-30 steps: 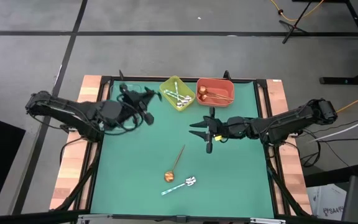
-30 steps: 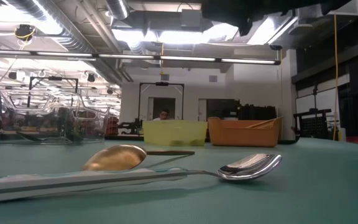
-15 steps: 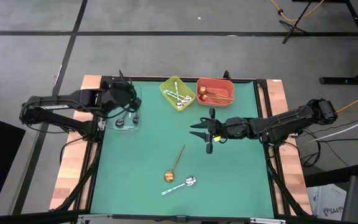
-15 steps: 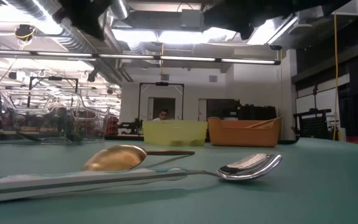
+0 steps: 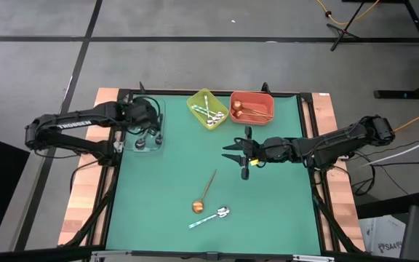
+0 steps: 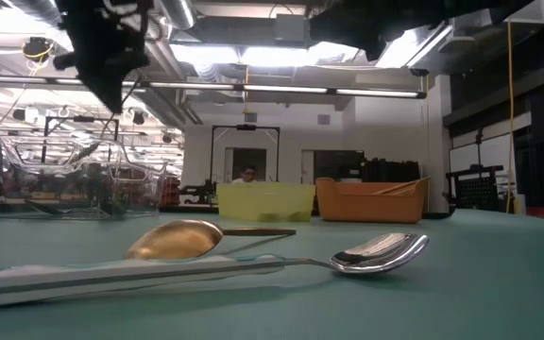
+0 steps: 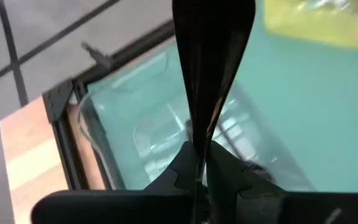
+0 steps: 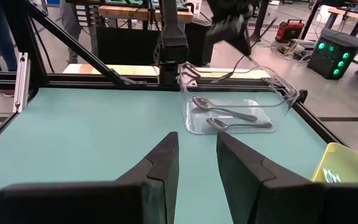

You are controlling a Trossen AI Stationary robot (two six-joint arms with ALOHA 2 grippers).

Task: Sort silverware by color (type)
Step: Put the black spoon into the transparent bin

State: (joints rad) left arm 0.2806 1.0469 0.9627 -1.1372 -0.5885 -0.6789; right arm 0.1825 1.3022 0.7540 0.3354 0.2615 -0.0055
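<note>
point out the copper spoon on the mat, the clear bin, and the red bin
copper spoon [image 5: 198, 206], high view, on its bowl
clear bin [image 8: 278, 86], right wrist view, on its far rim
red bin [image 5: 252, 97], high view, on its far wall

light: bright ceiling strips [image 6: 253, 90] | shadows: soft | blur: left wrist foreground

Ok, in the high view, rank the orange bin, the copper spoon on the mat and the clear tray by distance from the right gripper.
From the right gripper, open at mid-table:
1. Orange bin, at the far edge just beyond it.
2. Copper spoon, lying on the mat towards the near edge.
3. Clear tray, at the table's left side, where the left gripper holds a black spoon.
</note>
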